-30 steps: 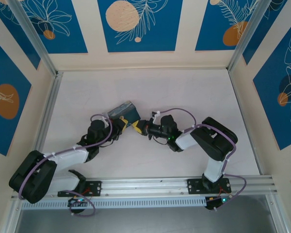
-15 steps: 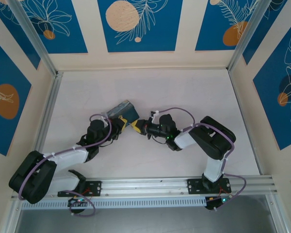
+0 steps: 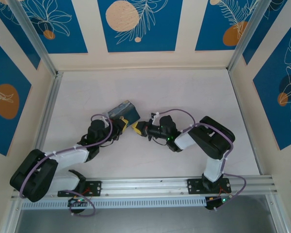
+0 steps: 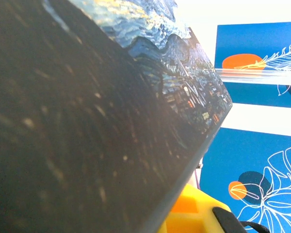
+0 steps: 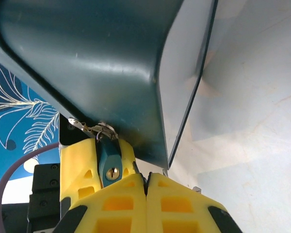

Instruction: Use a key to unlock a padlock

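Observation:
The tiny teal padlock (image 5: 109, 160) hangs from the metal hasp under the Starry-Night box (image 3: 122, 111), its brass keyhole facing my right wrist camera. My left gripper (image 3: 122, 124) is shut on the padlock, one yellow finger (image 5: 76, 167) on each side of it. My right gripper (image 5: 147, 187) is just below the keyhole with its fingers pressed together. A sliver of silvery metal, the key (image 5: 196, 189), pokes out behind its right finger. From above, the right gripper (image 3: 135, 128) nearly touches the left one at the box's near corner.
The box's dark side (image 4: 87, 121) is tilted close against the left wrist camera, with a yellow finger (image 4: 194, 216) under its edge. Bare pale table (image 3: 184, 92) lies beyond and to the right. The aluminium rail (image 3: 155, 184) runs along the near edge.
The right arm has dipped slightly. The left arm and the box have stayed put.

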Motion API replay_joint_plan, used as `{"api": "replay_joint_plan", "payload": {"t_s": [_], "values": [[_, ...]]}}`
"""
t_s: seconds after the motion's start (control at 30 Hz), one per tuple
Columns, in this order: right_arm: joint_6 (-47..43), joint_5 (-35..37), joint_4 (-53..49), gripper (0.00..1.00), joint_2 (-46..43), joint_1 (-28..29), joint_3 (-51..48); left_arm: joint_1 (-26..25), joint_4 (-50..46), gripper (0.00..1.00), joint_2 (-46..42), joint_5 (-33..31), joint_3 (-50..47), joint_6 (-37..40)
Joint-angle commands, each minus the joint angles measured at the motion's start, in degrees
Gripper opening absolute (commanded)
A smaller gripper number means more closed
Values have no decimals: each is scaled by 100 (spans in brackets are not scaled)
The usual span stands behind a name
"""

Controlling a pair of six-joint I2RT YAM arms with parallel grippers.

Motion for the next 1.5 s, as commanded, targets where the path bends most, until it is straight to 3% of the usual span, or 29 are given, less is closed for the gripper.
{"api": "replay_joint_plan", "payload": {"t_s": [0.0,0.63,1.47], "values": [[-238,43,-325,0,-422,-120,-235,19,455,0,69,217,68,127],[-412,-113,-536,0,-1134,-284,-768,32,902,0,632,1310,503,293],[-424,-70,-746,0,-1276,-224,-506,27,925,0,735,1340,521,309]]}}
